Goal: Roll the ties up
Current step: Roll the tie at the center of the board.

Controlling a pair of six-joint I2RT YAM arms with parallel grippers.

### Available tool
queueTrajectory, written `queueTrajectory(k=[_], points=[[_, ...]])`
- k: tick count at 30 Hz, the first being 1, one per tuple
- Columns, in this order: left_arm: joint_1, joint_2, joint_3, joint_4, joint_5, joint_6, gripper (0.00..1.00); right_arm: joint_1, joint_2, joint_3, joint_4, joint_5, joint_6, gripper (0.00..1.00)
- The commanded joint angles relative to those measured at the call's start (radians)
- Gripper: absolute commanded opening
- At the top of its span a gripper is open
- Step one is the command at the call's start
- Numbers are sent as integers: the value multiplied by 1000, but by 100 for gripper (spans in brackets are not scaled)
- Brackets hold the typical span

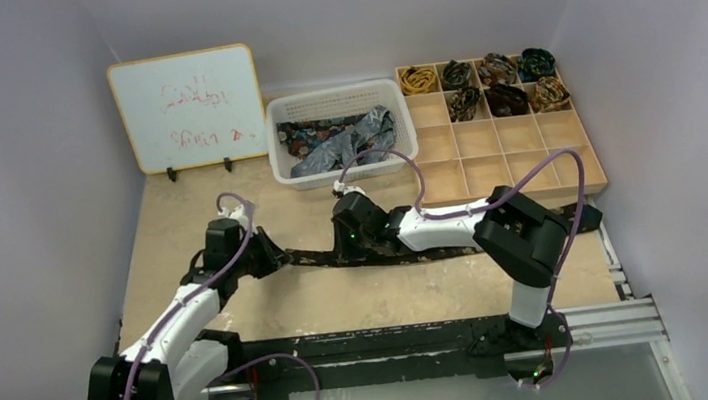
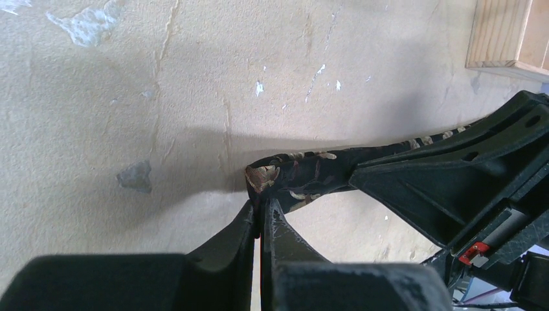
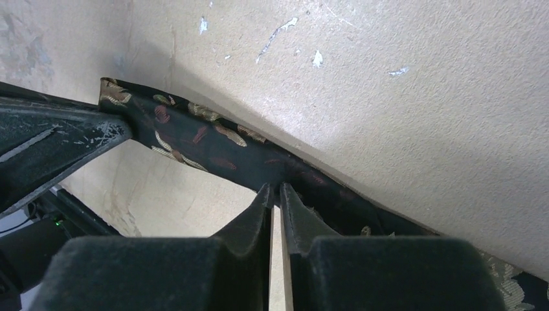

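Fabric sits between both pairs of jaws. The left jaws are pressed fully together on the narrow tip of the dark tie (image 2: 304, 173), whose gold-brown end shows just above their tips in the left wrist view. The right jaws, a thin slit from closed, pinch the near edge of the dark tie further along. The stretch between the two grips stands raised off the tan surface (image 1: 231, 214) and casts a shadow beneath it. Past the right jaws the strip rests on the surface and runs on under the right arm (image 1: 453, 221). The whole strip lies in front of the white basket (image 1: 319, 103), on the side nearer the arm bases, and reaches beyond the basket only on the right. Inside the basket lie loose ties (image 1: 343, 139), dark and grey-blue, in a heap. Just right of the basket is a wooden tray (image 1: 487, 170) of compartments. Seven rolled ties (image 1: 506, 98) fill its far compartments, four in the back row and three in the next. Left of the basket a whiteboard (image 1: 187, 108) with red scribbles stands upright.
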Motion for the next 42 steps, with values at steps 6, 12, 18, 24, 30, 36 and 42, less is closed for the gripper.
queueTrajectory(k=[6, 12, 18, 24, 30, 36, 42], points=[[4, -87, 61, -124, -57, -7, 0, -4, -13, 55, 20, -44, -9, 9], [0, -96, 100, -146, -46, -15, 0, -4, 27, 29, 14, -53, 5, 5], [-14, -83, 114, -146, -43, -11, 0, -4, 49, 26, 17, -40, 6, 5], [-27, -89, 117, -156, -72, -13, 0, -4, 21, 18, 6, -33, 24, 3], [-27, -71, 117, -151, -85, -11, 0, -5, -56, 37, 60, -32, 4, 5], [-28, -79, 127, -152, -83, -9, 0, -5, 30, 70, 46, -35, 14, 1], [-29, -86, 129, -152, -75, -7, 0, -5, 92, 74, 41, -32, 22, 1]])
